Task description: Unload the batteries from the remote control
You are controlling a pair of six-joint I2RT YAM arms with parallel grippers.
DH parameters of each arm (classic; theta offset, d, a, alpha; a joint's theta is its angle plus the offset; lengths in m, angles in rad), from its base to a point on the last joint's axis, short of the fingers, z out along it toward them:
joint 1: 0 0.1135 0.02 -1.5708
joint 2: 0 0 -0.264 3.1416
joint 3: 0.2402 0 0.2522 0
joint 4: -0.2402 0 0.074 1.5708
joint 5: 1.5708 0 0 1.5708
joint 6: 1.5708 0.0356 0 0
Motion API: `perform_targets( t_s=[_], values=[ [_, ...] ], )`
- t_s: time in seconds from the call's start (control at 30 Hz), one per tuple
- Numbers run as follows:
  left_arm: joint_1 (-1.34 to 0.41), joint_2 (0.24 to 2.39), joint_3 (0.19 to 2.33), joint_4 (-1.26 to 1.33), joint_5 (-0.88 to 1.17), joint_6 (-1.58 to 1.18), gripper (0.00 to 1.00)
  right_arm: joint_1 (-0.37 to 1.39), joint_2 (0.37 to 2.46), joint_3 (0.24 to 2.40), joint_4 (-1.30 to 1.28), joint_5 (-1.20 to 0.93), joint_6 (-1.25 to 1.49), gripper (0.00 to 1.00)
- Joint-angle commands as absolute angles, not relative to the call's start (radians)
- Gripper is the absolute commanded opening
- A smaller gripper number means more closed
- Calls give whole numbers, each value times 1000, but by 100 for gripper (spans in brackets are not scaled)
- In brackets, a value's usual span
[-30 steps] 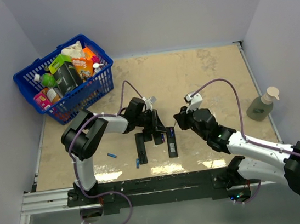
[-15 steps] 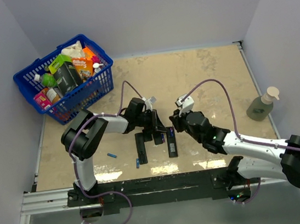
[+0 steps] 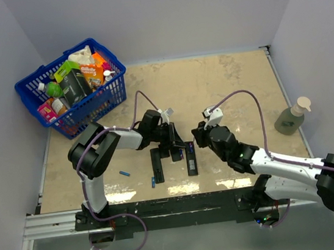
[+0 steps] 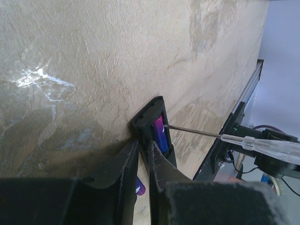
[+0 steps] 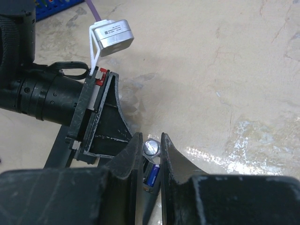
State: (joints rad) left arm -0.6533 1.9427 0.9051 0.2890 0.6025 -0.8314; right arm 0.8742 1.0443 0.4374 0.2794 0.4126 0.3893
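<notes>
A black remote control (image 3: 191,159) lies back-up near the table's front, with a purplish-blue battery (image 4: 161,133) in its open compartment. My left gripper (image 4: 143,143) is shut on the remote's side wall (image 4: 149,112). My right gripper (image 5: 151,140) is shut on a small screwdriver (image 4: 262,145). The screwdriver's thin shaft (image 4: 197,132) reaches the battery's end. The tool's silvery end (image 5: 151,148) shows between the right fingertips, above the blue battery (image 5: 152,174). Two loose blue batteries (image 3: 125,173) (image 3: 153,181) lie on the table to the left.
A second black remote (image 3: 157,165) lies just left of the held one. A blue basket (image 3: 34,96) full of groceries stands at the back left. A soap pump bottle (image 3: 292,117) stands just inside the table's right edge. The left arm's wrist camera (image 5: 111,35) hangs close by.
My right gripper, holding the screwdriver, has moved a little to the left towards the remote and then eased back slightly. The left arm and the remote have not moved.
</notes>
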Motion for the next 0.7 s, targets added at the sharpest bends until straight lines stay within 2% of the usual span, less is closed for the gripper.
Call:
perform_targets(
  t_s=[0.0, 0.27, 0.43, 0.67],
  values=[
    [-686, 1937, 882, 324, 594, -841, 18, 905, 1052, 393, 170, 334, 583, 0],
    [-687, 1936, 880, 325, 600, -842, 18, 888, 1011, 357, 262, 302, 606, 0],
    [-693, 1933, 884, 325, 595, -856, 19, 890, 1017, 367, 304, 236, 477, 0],
    [-698, 1924, 884, 330, 600, -861, 19, 922, 1137, 474, 169, 262, 385, 0]
  ],
)
